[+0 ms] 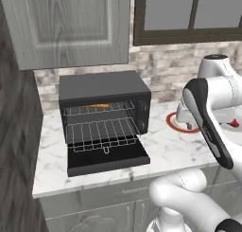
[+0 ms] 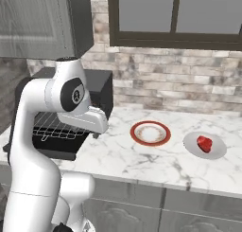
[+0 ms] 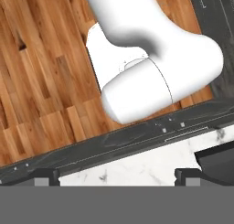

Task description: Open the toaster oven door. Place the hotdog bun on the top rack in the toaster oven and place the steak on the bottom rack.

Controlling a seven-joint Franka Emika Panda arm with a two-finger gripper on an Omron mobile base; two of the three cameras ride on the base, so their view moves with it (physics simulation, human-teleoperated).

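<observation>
Bun is lying on the top rack; door is hanging down; steak is waiting; tool, fingers apart, is carrying nothing.

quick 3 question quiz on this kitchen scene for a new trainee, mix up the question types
1. True or false: the toaster oven door is folded down open.
2. Where is the hotdog bun? A) on the red-rimmed plate B) on the top rack C) on the counter
3. Fill in: the steak lies on a ____ plate.

Key
1. True. The door lies flat in front of the toaster oven, both racks exposed.
2. B. It sits on the top rack; the red-rimmed plate is empty, as is the bottom rack.
3. Grey. The grey plate sits right of the red-rimmed one.
</observation>
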